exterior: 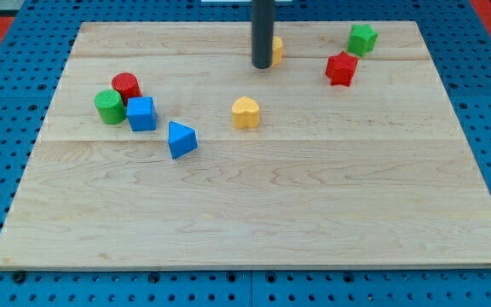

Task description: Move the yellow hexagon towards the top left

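Note:
The yellow hexagon (276, 49) lies near the view's top centre of the wooden board, mostly hidden behind my dark rod. My tip (262, 65) rests on the board at the hexagon's near side. A yellow heart-shaped block (245, 112) lies below the tip, near the board's middle.
A red star-like block (341, 68) and a green block (362, 38) sit at the top right. At the left are a red cylinder (126, 86), a green cylinder (108, 106), a blue cube (141, 113) and a blue triangle (181, 139). The board (254, 213) lies on a blue pegboard.

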Controlling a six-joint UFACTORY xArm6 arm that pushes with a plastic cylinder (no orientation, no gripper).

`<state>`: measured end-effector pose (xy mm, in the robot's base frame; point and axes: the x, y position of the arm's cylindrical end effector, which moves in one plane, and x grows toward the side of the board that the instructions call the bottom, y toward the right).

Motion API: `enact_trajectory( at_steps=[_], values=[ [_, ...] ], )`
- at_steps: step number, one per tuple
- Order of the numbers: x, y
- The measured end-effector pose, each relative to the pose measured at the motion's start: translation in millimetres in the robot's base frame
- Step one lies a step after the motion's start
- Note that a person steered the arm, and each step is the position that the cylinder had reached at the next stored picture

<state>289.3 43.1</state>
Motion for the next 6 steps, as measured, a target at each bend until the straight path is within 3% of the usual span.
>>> enact_trajectory(
  at_steps=[2, 3, 4, 5, 6],
  values=[
    [-12.4, 78.1],
    [-29.4, 13.5],
    [-31.6, -102.7],
    [-35.4, -48.8],
    [-58.3, -30.5]
  ],
)
